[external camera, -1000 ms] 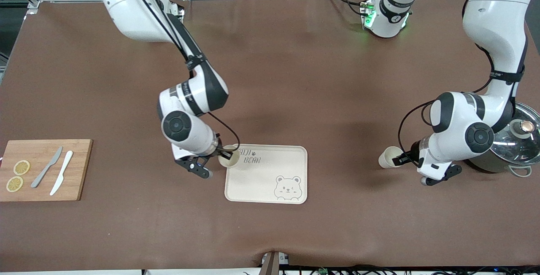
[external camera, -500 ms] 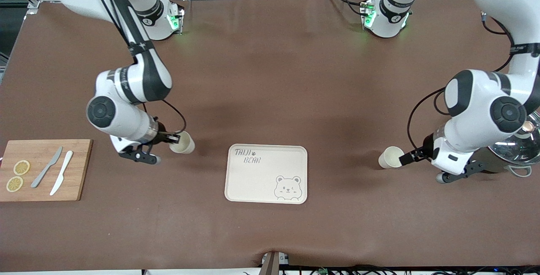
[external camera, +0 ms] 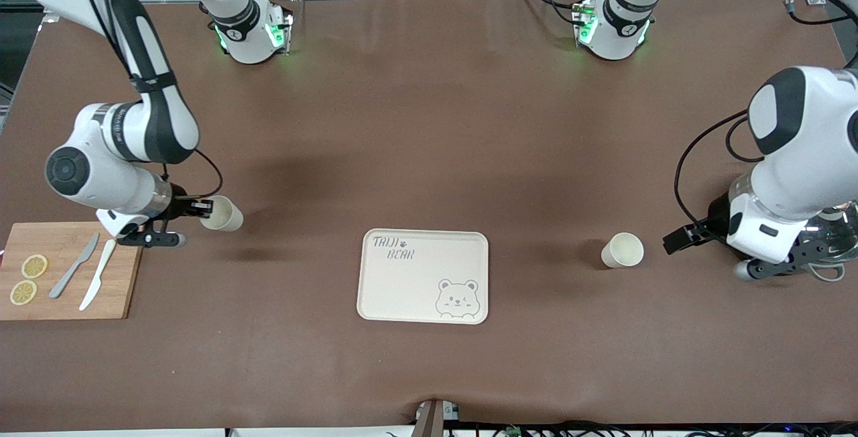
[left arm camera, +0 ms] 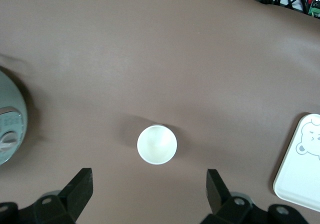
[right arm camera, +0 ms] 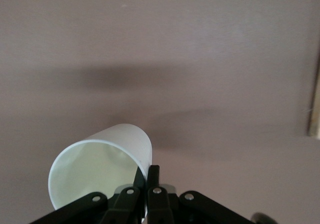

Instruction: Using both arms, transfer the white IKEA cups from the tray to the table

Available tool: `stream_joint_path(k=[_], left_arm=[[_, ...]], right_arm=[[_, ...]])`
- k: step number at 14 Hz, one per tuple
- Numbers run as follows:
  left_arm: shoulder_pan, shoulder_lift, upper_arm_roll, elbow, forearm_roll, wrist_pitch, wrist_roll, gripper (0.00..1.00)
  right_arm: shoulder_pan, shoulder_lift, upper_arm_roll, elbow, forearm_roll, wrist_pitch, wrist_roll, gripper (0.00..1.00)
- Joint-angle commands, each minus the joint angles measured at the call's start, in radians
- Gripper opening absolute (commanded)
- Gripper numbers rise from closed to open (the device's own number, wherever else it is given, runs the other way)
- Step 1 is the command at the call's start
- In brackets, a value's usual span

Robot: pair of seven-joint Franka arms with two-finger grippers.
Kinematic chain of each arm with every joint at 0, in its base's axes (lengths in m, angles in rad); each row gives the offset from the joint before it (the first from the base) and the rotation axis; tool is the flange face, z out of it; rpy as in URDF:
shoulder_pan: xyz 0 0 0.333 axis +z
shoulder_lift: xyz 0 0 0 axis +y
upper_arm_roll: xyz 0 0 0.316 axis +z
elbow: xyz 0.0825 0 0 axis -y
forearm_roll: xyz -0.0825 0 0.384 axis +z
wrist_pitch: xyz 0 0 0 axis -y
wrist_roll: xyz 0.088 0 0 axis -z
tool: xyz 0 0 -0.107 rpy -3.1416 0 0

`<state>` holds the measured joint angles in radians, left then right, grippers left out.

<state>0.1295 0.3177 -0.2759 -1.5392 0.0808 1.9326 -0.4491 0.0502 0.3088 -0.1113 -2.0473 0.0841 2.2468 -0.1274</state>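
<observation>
Right tool (external camera: pixel 201 208) pinches a tilted cup (external camera: pixel 222 214) by its rim, over bare desk (external camera: pixel 429 122); level it, lower slowly, release. Left tool (external camera: pixel 678 238) spread; second cup (external camera: pixel 623 250) stands well below it. Tray (external camera: pixel 423 276) empty.

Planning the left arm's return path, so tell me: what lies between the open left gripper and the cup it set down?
Nothing: open air separates the left gripper from the cup, as the front view shows.

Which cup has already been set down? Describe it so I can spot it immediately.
Start at the bear tray, then look toward the left arm's end of the table. The released cup stands upright there, alone. The other cup is pinched by the right end effector.
</observation>
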Motion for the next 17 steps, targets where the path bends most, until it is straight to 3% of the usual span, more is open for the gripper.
stream_joint_path(k=[1,6,7,8,9,12,15,17], left_arm=[[0.009,-0.055,-0.006,-0.004,0.033,-0.061,0.023,1.0],[0.009,-0.137,-0.006,0.03,0.033,-0.204,0.056,1.0],[0.007,-0.149,-0.008,0.031,0.033,-0.227,0.063,1.0],[0.009,-0.164,-0.008,0.031,0.033,-0.242,0.078,1.0],[0.007,-0.172,-0.008,0.031,0.033,-0.253,0.095,1.0],[0.007,-0.186,-0.012,0.039,0.033,-0.311,0.105,1.0],[0.007,-0.213,-0.009,0.071,0.027,-0.369,0.142,1.0],[0.009,-0.218,-0.011,0.074,0.03,-0.389,0.177,1.0]], right_arm=[[-0.096,-0.025,0.021,-0.117,-0.011,0.14,-0.165,0.0],[-0.125,0.012,0.021,-0.12,-0.011,0.154,-0.19,0.0],[-0.127,0.022,0.022,-0.117,-0.011,0.155,-0.19,0.16],[-0.128,0.033,0.022,-0.114,-0.009,0.155,-0.19,0.69],[-0.13,0.036,0.022,-0.111,-0.004,0.151,-0.187,0.99],[-0.116,0.029,0.022,-0.046,-0.009,0.07,-0.186,1.0],[-0.127,0.042,0.021,0.164,-0.017,-0.2,-0.187,1.0],[-0.124,0.059,0.024,0.286,-0.004,-0.275,-0.187,1.0]])
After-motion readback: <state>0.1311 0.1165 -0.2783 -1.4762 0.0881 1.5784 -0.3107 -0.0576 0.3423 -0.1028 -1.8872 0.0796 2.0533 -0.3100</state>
